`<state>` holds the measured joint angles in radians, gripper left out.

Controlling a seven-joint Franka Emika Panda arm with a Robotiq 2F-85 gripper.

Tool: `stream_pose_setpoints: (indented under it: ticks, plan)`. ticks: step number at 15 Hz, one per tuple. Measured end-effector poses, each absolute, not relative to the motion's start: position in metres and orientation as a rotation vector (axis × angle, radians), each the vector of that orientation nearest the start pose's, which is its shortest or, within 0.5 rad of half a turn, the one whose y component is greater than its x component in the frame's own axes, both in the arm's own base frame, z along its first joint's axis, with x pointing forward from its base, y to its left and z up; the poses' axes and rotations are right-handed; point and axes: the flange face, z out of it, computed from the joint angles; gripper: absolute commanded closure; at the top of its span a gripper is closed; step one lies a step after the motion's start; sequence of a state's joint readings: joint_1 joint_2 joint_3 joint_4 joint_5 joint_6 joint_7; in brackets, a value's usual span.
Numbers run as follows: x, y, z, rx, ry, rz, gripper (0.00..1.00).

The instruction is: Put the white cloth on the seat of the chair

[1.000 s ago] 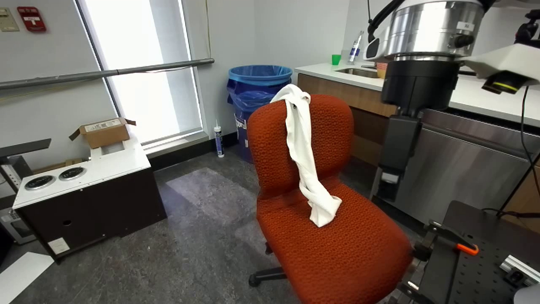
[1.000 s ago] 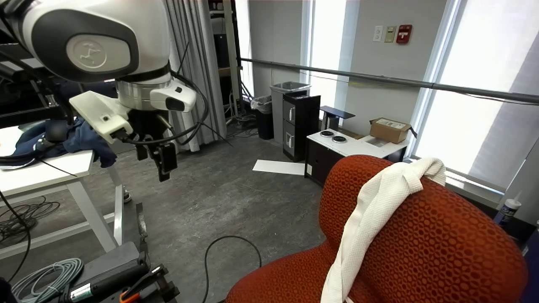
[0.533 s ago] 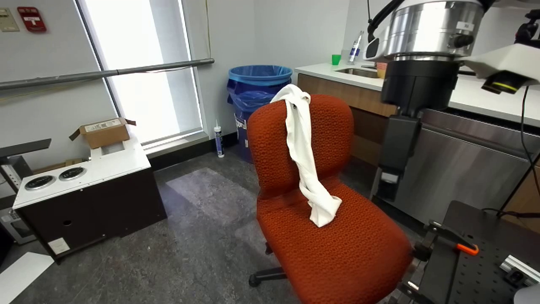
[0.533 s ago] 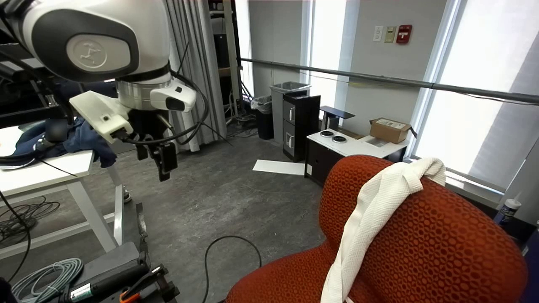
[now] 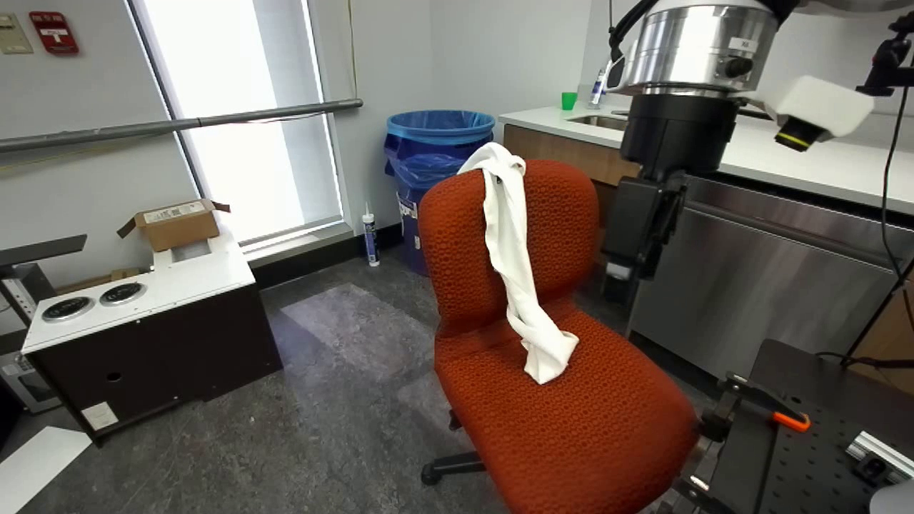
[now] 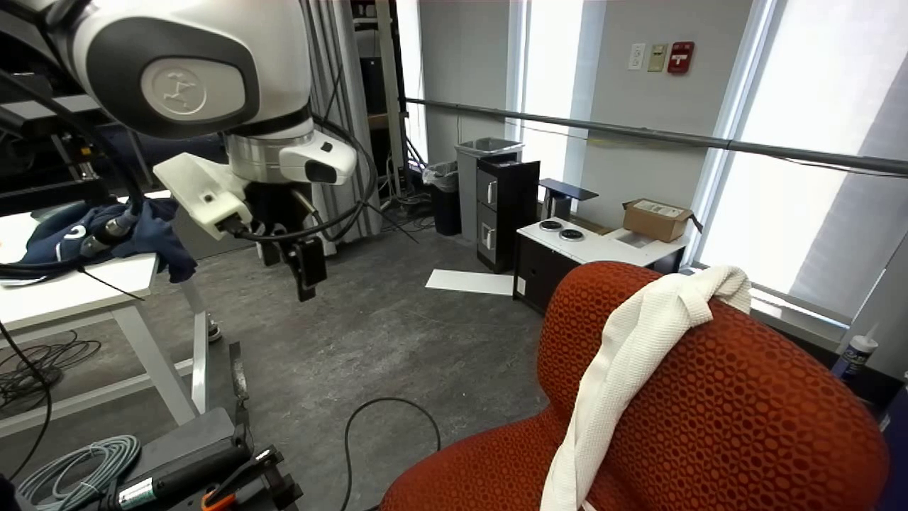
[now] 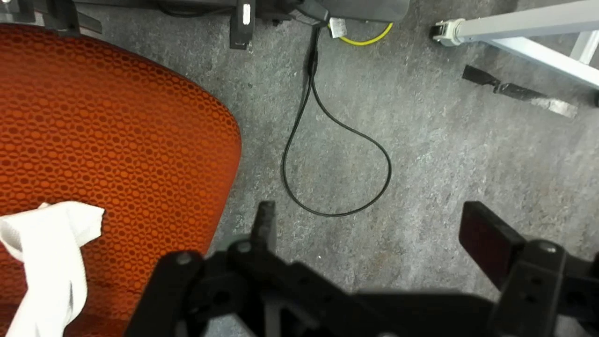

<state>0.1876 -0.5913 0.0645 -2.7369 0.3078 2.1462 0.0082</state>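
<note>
Wrist view shows the gripper [image 7: 371, 227] spread wide, grey floor [image 7: 430, 145] visible between its fingertips [image 7: 489, 243], while well apart from it the white cloth [image 5: 513, 257] hangs over the backrest [image 5: 564, 228], its lower end on the seat of the chair [image 5: 571, 428].

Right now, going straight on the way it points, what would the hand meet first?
Pointing down, the hand would probably meet gray floor, or perhaps the looped black cable; depth is unclear.

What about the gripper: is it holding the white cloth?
No, in the wrist view the gripper stands open, and the white cloth lies apart from it on the orange chair.
</note>
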Motion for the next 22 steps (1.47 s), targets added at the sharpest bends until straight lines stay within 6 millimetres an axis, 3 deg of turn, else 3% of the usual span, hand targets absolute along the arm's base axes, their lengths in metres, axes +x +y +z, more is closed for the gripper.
stream_pose_setpoints:
  ticks: [7,18,20,22]
  plan:
    - [0.394,0.066,0.396,-2.936,0.066,-0.068,0.00]
    - [0.515,0.027,0.402,-2.919,0.284,-0.228,0.00]
    - [0.529,0.024,0.399,-2.918,0.325,-0.228,0.00]
    - [0.532,0.025,0.396,-2.920,0.325,-0.218,0.00]
